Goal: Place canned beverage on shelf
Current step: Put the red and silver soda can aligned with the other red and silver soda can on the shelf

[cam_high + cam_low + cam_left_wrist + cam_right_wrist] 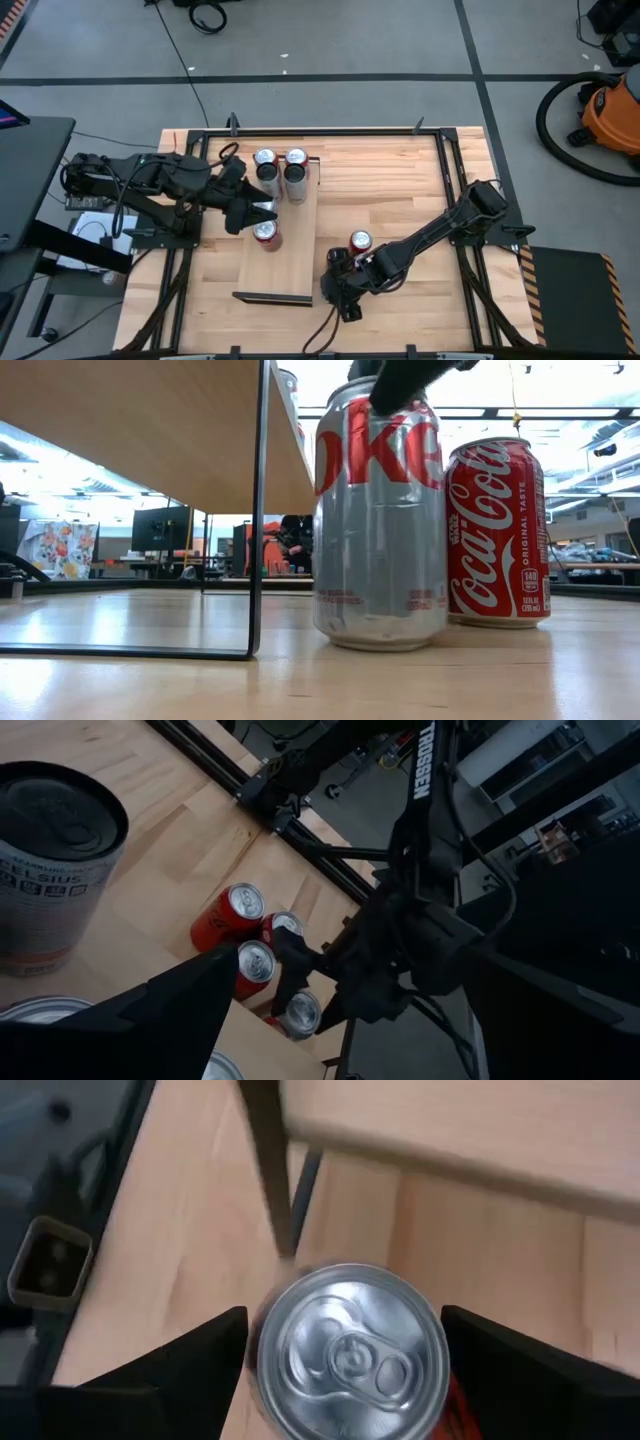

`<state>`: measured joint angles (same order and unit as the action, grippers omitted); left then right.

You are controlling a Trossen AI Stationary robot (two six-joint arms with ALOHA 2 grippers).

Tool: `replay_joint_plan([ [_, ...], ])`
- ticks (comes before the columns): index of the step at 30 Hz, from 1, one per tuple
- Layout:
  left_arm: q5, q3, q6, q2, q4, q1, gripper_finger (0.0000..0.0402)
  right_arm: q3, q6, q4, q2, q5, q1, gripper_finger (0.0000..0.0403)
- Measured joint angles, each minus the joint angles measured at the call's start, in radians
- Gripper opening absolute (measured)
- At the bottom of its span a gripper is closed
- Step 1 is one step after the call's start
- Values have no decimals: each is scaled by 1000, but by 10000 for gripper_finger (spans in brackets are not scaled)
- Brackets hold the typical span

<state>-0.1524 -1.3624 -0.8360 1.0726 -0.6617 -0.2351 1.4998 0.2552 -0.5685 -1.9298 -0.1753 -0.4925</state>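
Under the right gripper [338,281], a silver can [348,1352], half hidden.

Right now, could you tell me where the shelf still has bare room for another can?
The shelf is bare from the red can down to its near dark lip. Its far end is crowded by two silver cans, with the left gripper hovering alongside.

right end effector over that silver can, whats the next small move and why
Probably close on it. The right end effector straddles the silver can with its fingers open on either side, the can standing on the table beside the shelf. A grip should come before any lift.
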Motion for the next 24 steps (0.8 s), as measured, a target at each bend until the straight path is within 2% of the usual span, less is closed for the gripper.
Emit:
replay_joint_plan([
  [6,0,0,1,0,-3,0,389,1,-246,4,2,92,21,295],
  [11,0,0,-3,0,-3,0,389,2,-504,-1,2,229,48,301],
  [15,0,0,-14,0,-2,0,389,4,-702,-32,5,271,57,314],
  [20,0,0,-16,0,-2,0,389,9,-702,-58,9,243,63,326],
  [24,0,0,-15,0,-3,0,389,44,-657,-114,5,235,69,353],
])
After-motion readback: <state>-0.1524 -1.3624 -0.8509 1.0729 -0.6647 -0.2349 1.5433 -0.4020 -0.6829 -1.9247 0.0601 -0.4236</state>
